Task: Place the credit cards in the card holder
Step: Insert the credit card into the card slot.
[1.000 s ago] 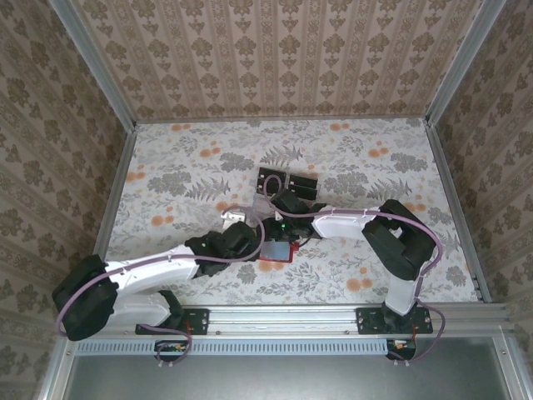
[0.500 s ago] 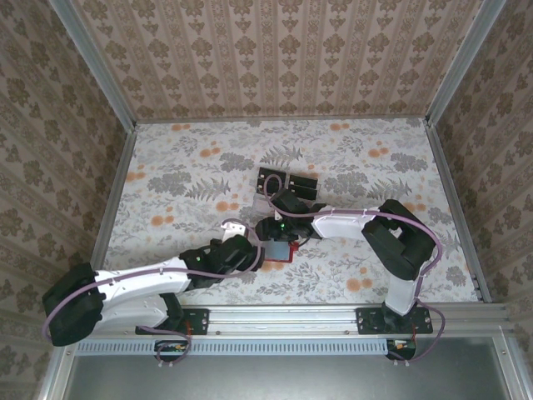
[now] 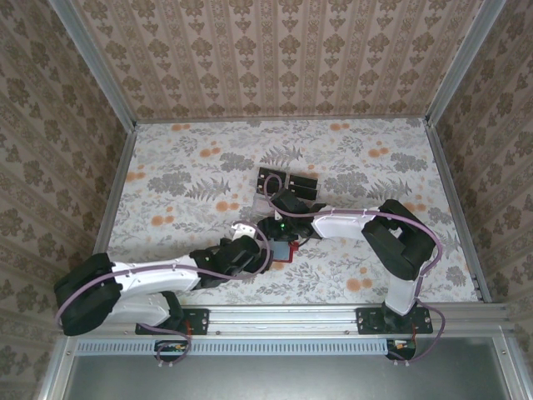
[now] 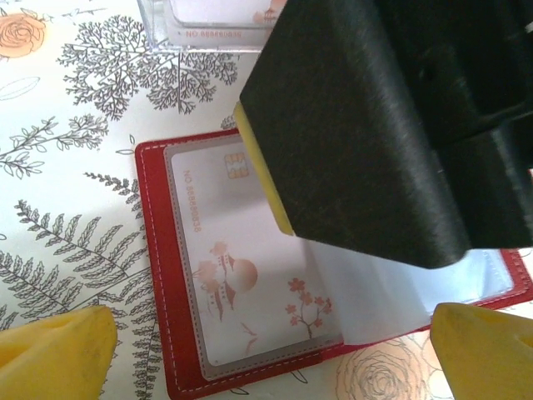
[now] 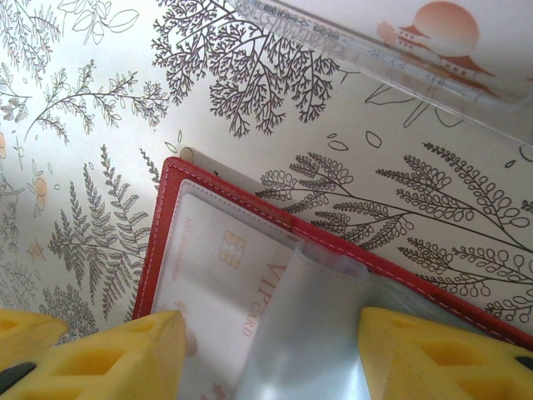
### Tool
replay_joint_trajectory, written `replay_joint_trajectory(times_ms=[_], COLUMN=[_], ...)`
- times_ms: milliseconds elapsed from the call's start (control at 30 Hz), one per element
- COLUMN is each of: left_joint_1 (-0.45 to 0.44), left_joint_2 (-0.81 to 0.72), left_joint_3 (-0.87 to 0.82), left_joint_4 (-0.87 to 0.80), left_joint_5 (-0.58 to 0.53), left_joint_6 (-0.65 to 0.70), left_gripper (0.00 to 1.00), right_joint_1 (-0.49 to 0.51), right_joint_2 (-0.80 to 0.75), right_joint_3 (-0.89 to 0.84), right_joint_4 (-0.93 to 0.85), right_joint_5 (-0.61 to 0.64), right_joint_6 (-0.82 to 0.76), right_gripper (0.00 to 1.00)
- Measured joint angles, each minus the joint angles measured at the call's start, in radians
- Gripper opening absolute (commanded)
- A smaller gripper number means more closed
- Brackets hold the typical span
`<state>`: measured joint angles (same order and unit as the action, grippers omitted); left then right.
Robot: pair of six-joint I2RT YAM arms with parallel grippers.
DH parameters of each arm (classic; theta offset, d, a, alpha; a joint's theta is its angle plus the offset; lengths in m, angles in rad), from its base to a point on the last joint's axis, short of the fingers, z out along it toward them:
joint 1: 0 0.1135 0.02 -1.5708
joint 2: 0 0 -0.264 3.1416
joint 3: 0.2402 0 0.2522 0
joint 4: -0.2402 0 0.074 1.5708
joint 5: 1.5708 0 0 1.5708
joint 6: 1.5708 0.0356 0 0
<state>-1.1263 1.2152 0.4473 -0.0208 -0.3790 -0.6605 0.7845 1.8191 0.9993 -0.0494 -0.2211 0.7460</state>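
Observation:
The red card holder (image 3: 283,251) lies open on the floral table. In the left wrist view its left face (image 4: 154,275) has a grey pocket holding a pale credit card (image 4: 241,275) with a chip and pink blossom print. My left gripper (image 4: 266,358) is open, its yellow fingertips (image 4: 50,354) low on either side of the holder. My right gripper (image 5: 271,354) is open over the holder (image 5: 166,200), one fingertip (image 5: 100,358) on the pocketed credit card (image 5: 225,275). A clear leaf (image 5: 316,333) stands between its fingers. Its black body (image 4: 375,125) covers the holder's right half.
Behind the holder, a dark stand (image 3: 287,182) carries more cards; its clear front and a pale card show in the left wrist view (image 4: 216,21) and the right wrist view (image 5: 433,33). Patterned walls enclose the table (image 3: 375,158) on three sides.
My left arm drew back a little, then moved right, so its gripper is now closer to the holder. The right arm and the holder have barely moved.

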Motion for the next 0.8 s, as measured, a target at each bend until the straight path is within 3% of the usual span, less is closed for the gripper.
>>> replay_joint_trajectory(times_ms=[800], left_joint_1=[0.000], left_joint_2=[0.154], left_joint_3=[0.056], left_joint_4=[-0.040], left_joint_5=[-0.104], left_joint_6=[-0.037], left_gripper=[1.00], right_joint_1=[-0.001], right_joint_2=[-0.028], right_joint_3=[0.003], right_joint_4=[-0.031], right_joint_5=[0.003], right_joint_6=[0.016], right_gripper=[0.61])
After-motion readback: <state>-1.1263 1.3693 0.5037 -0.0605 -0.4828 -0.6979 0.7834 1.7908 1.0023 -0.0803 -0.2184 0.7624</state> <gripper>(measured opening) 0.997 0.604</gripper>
